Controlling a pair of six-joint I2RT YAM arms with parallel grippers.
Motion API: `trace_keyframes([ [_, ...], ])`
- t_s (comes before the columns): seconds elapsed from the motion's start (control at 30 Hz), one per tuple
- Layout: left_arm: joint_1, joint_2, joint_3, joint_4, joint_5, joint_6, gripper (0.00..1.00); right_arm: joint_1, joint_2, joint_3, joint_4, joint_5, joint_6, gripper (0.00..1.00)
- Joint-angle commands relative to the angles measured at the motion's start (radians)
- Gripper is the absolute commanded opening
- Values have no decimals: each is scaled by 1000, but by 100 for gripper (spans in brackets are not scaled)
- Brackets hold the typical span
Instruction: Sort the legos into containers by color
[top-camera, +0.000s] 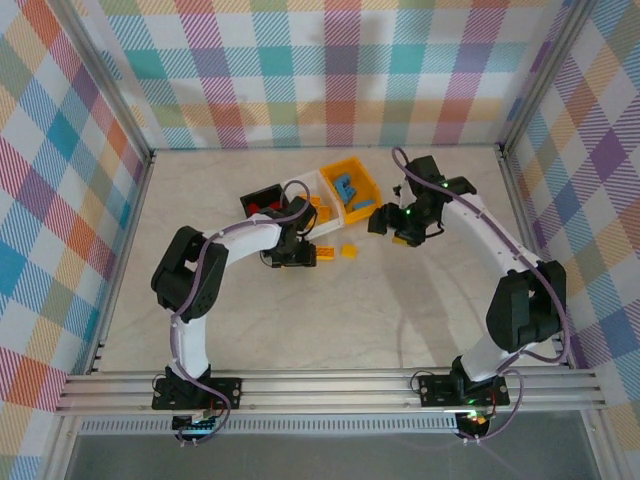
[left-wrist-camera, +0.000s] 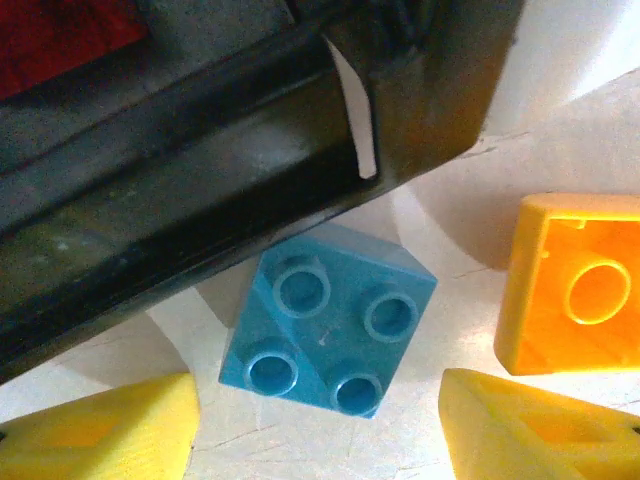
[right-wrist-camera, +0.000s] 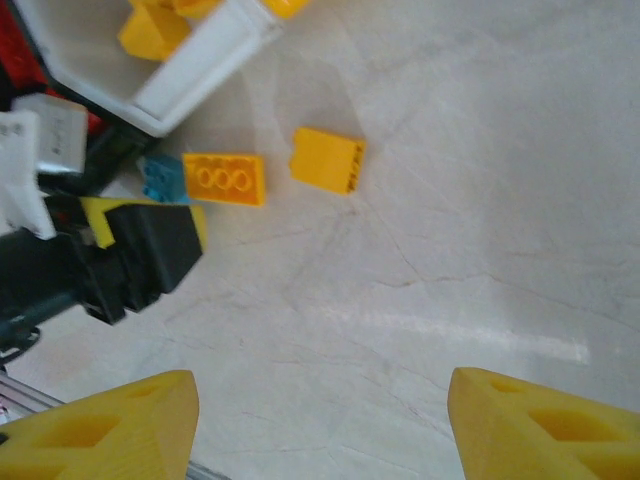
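lego sort: both grippers released, loose bricks beside the bins.
top view: containers (top-camera: 330, 190) in a row near the table's (top-camera: 350, 320) far edge; left gripper (top-camera: 305, 258) just before them, right gripper (top-camera: 392, 230) near the yellow end. left wrist: blue lego (left-wrist-camera: 328, 320) between spread jaws, ungrasped, beside the black bin (left-wrist-camera: 180, 200). right wrist: jaws spread over bare table; two orange legos (right-wrist-camera: 225, 178) ahead.

Black bin (top-camera: 249, 204), white bin (top-camera: 300, 187) and yellow-orange bin (top-camera: 368, 181) sit joined in a row on the desk (top-camera: 350, 325). I see red legos (top-camera: 266, 208) in the black one and blue legos (top-camera: 346, 187) in the yellow-orange one. My left gripper (top-camera: 302, 256) is just beside two orange legos (top-camera: 327, 254); my right gripper (top-camera: 392, 228) hangs near the yellow-orange bin.
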Motion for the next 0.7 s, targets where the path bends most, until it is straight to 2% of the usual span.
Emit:
trace_keyframes([
  [0.0,13,52,37,84,-54,65,65,-6,-19,-6,13,-19,1,67],
  [0.4,31,118,109,122,-114,122,64,-6,-1,11,-41,-35,-27,67],
  [0.67,20,89,86,189,-123,117,62,-7,43,38,-43,-58,-35,67],
])
